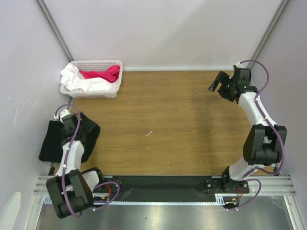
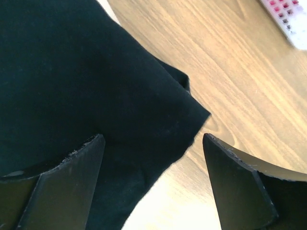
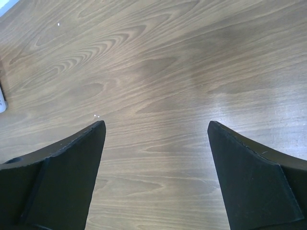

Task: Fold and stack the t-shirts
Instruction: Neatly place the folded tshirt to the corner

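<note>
Wooden tabletop [image 1: 168, 124] is carrying the black t-shirt [image 1: 48, 143] at its left edge, directly beneath the left gripper [image 2: 152, 139], which is hovering spread open, while the right gripper [image 3: 156, 127] is hanging open well apart.

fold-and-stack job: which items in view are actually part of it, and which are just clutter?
Job:
- black t-shirt, at the left edge of the table
- pink cloth and white cloth in the basket, probably shirts

Lying about:
- the basket itself
- small pale scrap, mid-table
</note>
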Available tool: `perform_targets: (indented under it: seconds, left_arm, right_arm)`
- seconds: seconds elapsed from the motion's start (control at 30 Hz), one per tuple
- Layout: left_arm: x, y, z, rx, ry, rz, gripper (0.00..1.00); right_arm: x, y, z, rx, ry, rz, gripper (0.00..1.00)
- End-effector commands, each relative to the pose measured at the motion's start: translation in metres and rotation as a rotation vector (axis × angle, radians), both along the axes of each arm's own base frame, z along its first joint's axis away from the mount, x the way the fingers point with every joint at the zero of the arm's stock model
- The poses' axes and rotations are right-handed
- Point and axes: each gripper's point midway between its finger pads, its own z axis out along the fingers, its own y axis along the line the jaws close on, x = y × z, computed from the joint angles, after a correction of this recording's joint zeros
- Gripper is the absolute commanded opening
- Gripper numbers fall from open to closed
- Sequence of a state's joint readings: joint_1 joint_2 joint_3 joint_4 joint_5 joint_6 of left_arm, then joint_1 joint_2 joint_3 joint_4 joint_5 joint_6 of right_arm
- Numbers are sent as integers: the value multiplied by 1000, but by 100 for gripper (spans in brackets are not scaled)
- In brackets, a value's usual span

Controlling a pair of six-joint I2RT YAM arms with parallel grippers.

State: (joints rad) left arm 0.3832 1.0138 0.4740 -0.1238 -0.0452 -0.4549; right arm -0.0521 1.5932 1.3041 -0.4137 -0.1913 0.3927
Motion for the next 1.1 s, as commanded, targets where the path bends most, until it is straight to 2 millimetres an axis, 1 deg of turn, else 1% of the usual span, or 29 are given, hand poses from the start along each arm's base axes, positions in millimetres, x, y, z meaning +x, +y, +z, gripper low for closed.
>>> perform_targets:
  seconds: [0.0, 0.03, 0.07, 0.1, 0.13, 0.17, 0.2, 0.23, 0.27, 0.3, 0.37, 0.4, 0.43, 0.47, 0.5, 0.53, 0.57, 0.6, 0.7, 0.73, 0.8, 0.83, 0.87, 0.9, 0.93, 0.97, 1.0, 1.03, 1.07]
  left_arm:
    - [14, 0, 41, 71, -60, 6, 89]
    - [15, -2, 53, 94, -67, -6, 90]
    - [17, -3, 75, 122, -118, -14, 90]
    - [22, -1, 107, 165, -175, -25, 91]
    - [23, -1, 125, 189, -210, -36, 93]
    - [25, -5, 147, 214, -262, -70, 93]
    - [27, -5, 176, 273, -312, -104, 94]
    - [29, -9, 193, 300, -350, -139, 94]
    - [32, -16, 218, 326, -403, -192, 95]
    - [33, -21, 229, 364, -414, -242, 96]
    - [37, -41, 244, 373, -451, -374, 96]
    - [39, -44, 254, 391, -449, -406, 96]
    - [40, -48, 256, 386, -438, -421, 97]
    - [41, -50, 268, 389, -444, -429, 97]
    - [44, -50, 257, 365, -393, -441, 97]
    - [47, -55, 258, 360, -382, -463, 100]
    - [47, -58, 269, 379, -391, -479, 100]
    - [50, -66, 267, 368, -385, -525, 100]
    - [52, -78, 281, 403, -426, -610, 100]
    - [51, -80, 283, 411, -433, -623, 100]
    - [50, -89, 288, 401, -467, -665, 100]
    - [47, -95, 290, 399, -490, -691, 100]
    - [46, -99, 284, 379, -494, -706, 100]
    - [45, -103, 285, 376, -515, -713, 100]
    - [44, -104, 282, 369, -518, -702, 100]
    - [40, -106, 270, 341, -510, -694, 100]
    - [40, -107, 266, 330, -520, -685, 100]
    - [40, -105, 248, 301, -496, -663, 100]
    - [36, -105, 247, 274, -513, -635, 100]
  right_arm:
    - [10, -5, 48, -12, -118, 10, 94]
    - [11, -6, 51, -10, -126, 9, 94]
    - [13, -7, 53, -8, -129, 7, 94]
    - [15, -7, 57, -5, -139, 7, 94]
    - [19, -8, 66, -4, -161, 5, 94]
    - [21, -9, 71, 0, -172, 2, 94]
    - [25, -9, 75, 2, -187, 7, 94]
    - [28, -7, 85, 8, -213, 21, 94]
    - [31, -6, 92, 8, -236, 31, 94]
    - [33, -5, 97, 6, -252, 45, 94]
    - [39, -3, 118, 16, -311, 69, 95]
    - [41, 3, 124, 35, -329, 105, 96]
    - [44, 3, 129, 45, -335, 108, 96]
    - [47, 4, 146, 52, -363, 108, 96]
    - [49, 2, 151, 61, -368, 106, 96]
    - [51, 2, 154, 70, -369, 95, 96]
    - [52, 0, 165, 69, -392, 90, 97]
    - [52, -3, 169, 67, -403, 77, 97]
    - [49, -13, 185, 54, -470, 36, 98]
    - [43, -15, 197, 46, -503, 29, 98]
    - [39, -16, 196, 25, -521, 27, 99]
    - [31, -16, 205, 12, -552, 27, 99]
    - [26, -16, 201, 10, -547, 25, 100]
    - [21, -16, 186, 12, -517, 19, 100]
    - [16, -16, 179, 15, -503, 17, 100]
    - [5, -15, 183, 13, -519, 14, 100]
    - [-2, -14, 178, 19, -510, 11, 100]
    - [-7, -14, 149, 27, -467, 4, 100]
    - [-19, -12, 154, 37, -495, -2, 100]
